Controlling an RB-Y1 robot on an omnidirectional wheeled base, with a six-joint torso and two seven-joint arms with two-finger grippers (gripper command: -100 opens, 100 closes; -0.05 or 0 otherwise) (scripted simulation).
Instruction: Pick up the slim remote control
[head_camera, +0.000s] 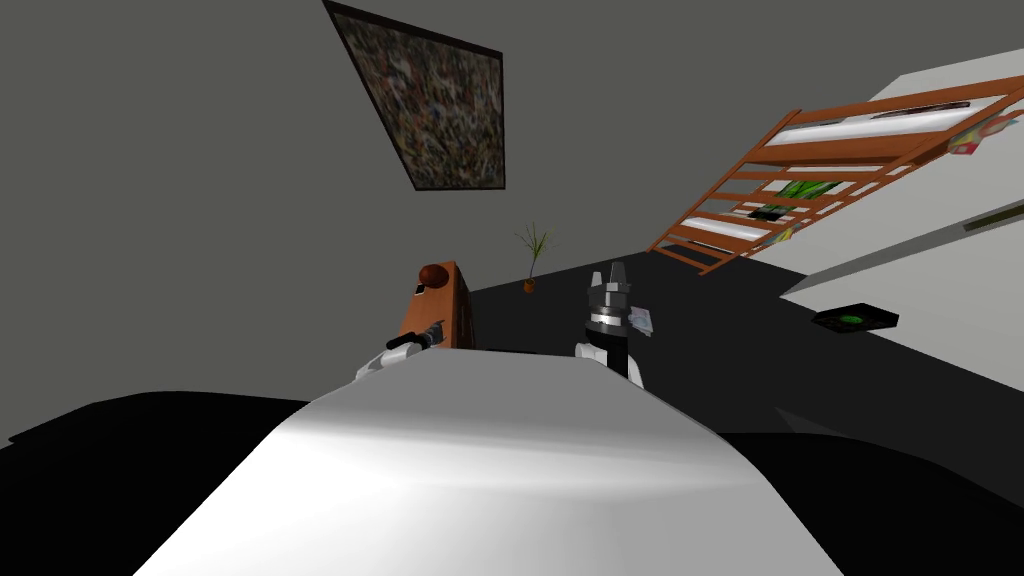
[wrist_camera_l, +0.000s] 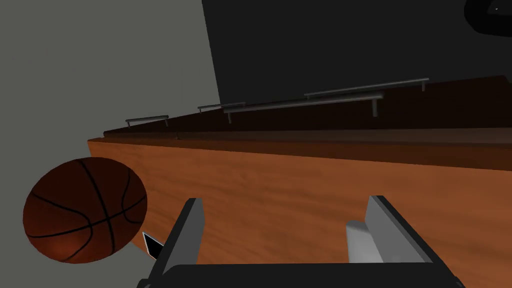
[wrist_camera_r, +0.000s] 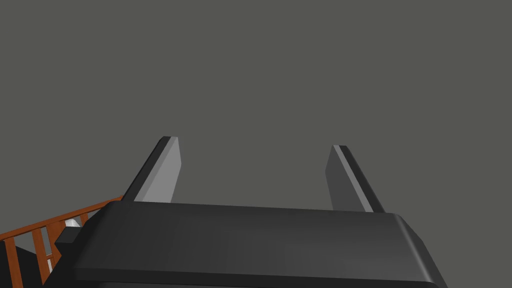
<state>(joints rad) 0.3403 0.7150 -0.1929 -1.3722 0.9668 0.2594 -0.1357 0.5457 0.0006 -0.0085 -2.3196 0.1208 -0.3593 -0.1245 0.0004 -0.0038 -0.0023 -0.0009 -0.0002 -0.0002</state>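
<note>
Grey walls (head_camera: 200, 150), dark floor (head_camera: 700, 300). 1 framed abstract painting (head_camera: 430, 100) on wall. Wooden bunk bed (head_camera: 840, 170) at far side. Small potted plant (head_camera: 531, 260) near low wooden cabinet (head_camera: 445, 305), grey bar handles (wrist_camera_l: 300, 102) on dark front.

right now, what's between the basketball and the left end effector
Left wrist view: a small dark, pale-edged slab sits between the basketball and the left end effector.

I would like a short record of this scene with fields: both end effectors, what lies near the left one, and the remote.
left end effector: open, at the wooden cabinet
right end effector: open, empty
basketball: on the cabinet's end, beside the left end effector
remote: maybe the small dark object next to the basketball; cannot tell
task state: nothing grasped yet
</note>
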